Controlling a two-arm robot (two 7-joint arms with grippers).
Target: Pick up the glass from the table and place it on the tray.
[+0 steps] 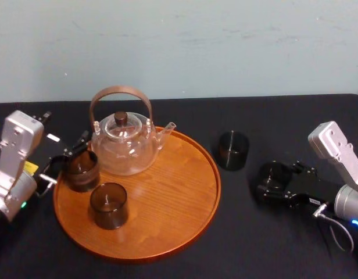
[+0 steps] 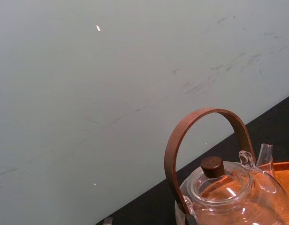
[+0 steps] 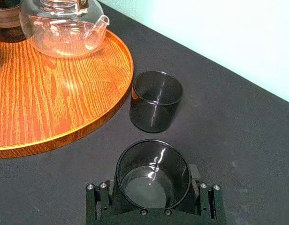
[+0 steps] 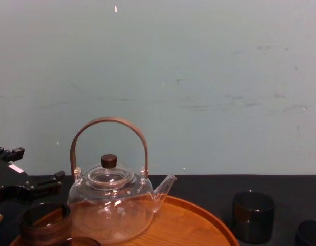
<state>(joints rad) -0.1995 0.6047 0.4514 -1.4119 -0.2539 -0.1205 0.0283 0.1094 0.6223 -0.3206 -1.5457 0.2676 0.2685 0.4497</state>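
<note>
Right claw (image 1: 275,185): mine, low over the table's right side, black fingers pressed against both sides of a dark glass (image 3: 153,172).
Dark glass: smoky, see-through, a short straight-walled cylinder, mouth up; I cannot tell whether its base touches the cloth.
Table (image 1: 266,244): matte black cloth.
Tray (image 1: 167,197): round orange-brown wood, bold grain, low raised rim; apart from my held glass.
Spare glass (image 1: 233,150): same smoky cylinder, upright on the cloth between tray rim and right claw.
Teapot (image 1: 124,145): clear glass, brown arched handle, dark knob, on the tray's far side.
Front glass (image 1: 108,204): on the tray.
Rim glass (image 1: 81,170): at the tray's left edge.
Left claw (image 1: 67,164): beside the rim glass.
Writing: yellow label (image 1: 30,167) on my left arm, too small to read.
</note>
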